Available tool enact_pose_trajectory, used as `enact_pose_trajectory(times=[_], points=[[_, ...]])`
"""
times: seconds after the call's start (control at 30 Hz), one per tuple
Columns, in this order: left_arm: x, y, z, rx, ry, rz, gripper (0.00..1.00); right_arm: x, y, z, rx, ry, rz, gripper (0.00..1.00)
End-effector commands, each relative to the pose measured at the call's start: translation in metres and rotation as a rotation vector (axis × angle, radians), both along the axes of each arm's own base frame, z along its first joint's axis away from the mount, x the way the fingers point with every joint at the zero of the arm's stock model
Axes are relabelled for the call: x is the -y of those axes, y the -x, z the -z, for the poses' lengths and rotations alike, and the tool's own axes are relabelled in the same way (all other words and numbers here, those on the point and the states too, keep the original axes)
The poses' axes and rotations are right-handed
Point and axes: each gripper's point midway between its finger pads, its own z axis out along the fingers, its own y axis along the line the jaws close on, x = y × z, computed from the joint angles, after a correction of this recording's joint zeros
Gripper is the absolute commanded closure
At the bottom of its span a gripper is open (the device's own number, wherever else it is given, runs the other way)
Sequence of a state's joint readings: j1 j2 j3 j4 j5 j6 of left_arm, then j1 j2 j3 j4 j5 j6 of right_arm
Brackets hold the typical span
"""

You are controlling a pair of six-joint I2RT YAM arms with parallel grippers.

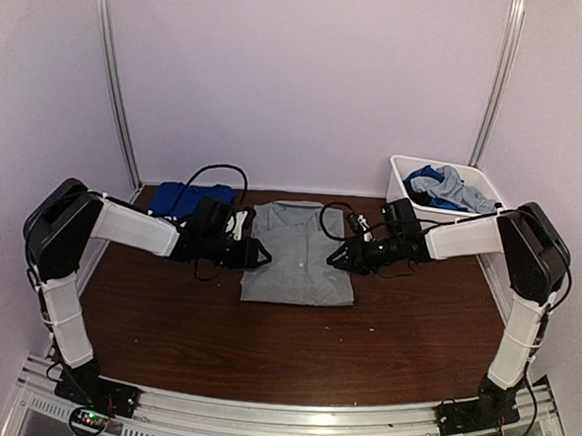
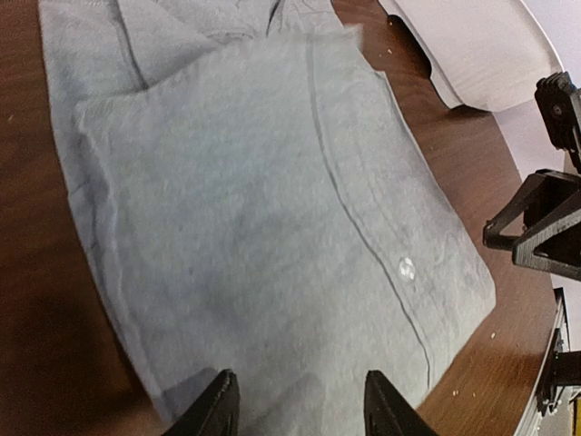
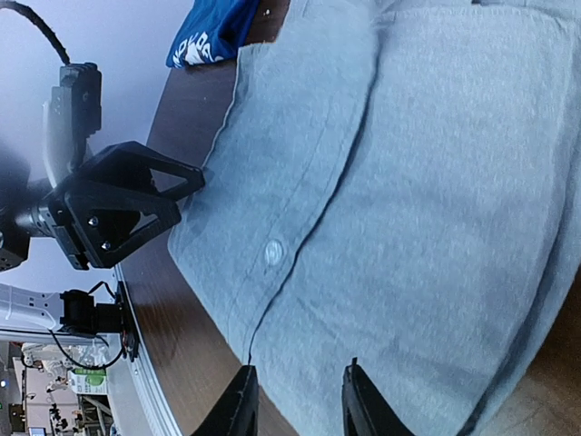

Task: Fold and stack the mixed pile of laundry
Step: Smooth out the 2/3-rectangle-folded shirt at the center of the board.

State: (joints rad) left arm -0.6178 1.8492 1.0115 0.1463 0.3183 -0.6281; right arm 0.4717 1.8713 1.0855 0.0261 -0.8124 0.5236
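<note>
Grey shirt [image 1: 299,253] lies between left jaws and right jaws, both part-open (gripping nothing); looks soft, light, floppy, best pinched at side edges beside each.

Plain light-grey shirt [image 1: 299,256], royal-blue garment [image 1: 181,199], white bin [image 1: 397,175]

No legible text, label, brand or number is shown. White print is visible on the blue garment [image 3: 213,32], but its characters are too small and blurred to be read.
</note>
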Motion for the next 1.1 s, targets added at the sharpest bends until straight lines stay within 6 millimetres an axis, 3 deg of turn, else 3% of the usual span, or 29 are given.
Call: enact_pose_trajectory(times=[0.0, 0.1, 0.2, 0.27, 0.33, 0.37, 0.43, 0.5, 0.63, 0.73, 0.83, 0.9, 0.97, 1.07], points=[[0.025, -0.044, -0.01, 0.067, 0.03, 0.016, 0.52, -0.015, -0.03, -0.011, 0.073, -0.033, -0.012, 0.68], [0.035, -0.065, 0.002, 0.055, 0.023, 0.02, 0.51, -0.021, -0.043, 0.003, 0.065, -0.019, -0.015, 0.68], [0.036, -0.078, 0.01, 0.053, 0.013, 0.017, 0.43, -0.017, -0.053, 0.027, 0.039, 0.025, -0.009, 0.68], [0.03, -0.083, 0.009, 0.063, 0.003, 0.009, 0.37, -0.01, -0.056, 0.038, 0.022, 0.039, 0.001, 0.68], [0.021, -0.086, 0.001, 0.089, -0.025, 0.005, 0.32, -0.002, -0.056, 0.037, 0.02, 0.039, 0.012, 0.65], [0.015, -0.085, -0.013, 0.118, -0.037, 0.006, 0.29, 0.002, -0.055, 0.029, 0.035, 0.04, 0.013, 0.63], [0.006, -0.079, -0.042, 0.198, -0.063, 0.01, 0.04, 0.006, -0.051, -0.005, 0.107, 0.034, 0.009, 0.56], [-0.003, -0.069, -0.074, 0.283, -0.078, 0.014, 0.02, 0.008, -0.043, -0.048, 0.188, -0.002, -0.004, 0.48], [-0.029, -0.041, -0.129, 0.412, -0.066, -0.035, 0.02, 0.015, -0.018, -0.114, 0.308, -0.043, -0.039, 0.27], [-0.042, -0.021, -0.155, 0.44, 0.029, -0.084, 0.02, 0.029, -0.001, -0.165, 0.475, -0.055, 0.002, 0.01], [-0.033, 0.004, -0.17, 0.409, 0.135, -0.004, 0.02, 0.034, 0.008, -0.176, 0.485, -0.051, 0.003, 0.0], [-0.018, 0.018, -0.165, 0.363, 0.116, 0.047, 0.02, 0.03, 0.013, -0.171, 0.427, -0.06, -0.012, 0.0], [-0.013, 0.025, -0.147, 0.338, -0.003, 0.026, 0.02, 0.022, 0.02, -0.155, 0.37, -0.03, 0.003, 0.0], [0.005, 0.044, -0.117, 0.265, -0.02, 0.058, 0.02, 0.0, 0.036, -0.126, 0.294, -0.006, -0.011, 0.01]])
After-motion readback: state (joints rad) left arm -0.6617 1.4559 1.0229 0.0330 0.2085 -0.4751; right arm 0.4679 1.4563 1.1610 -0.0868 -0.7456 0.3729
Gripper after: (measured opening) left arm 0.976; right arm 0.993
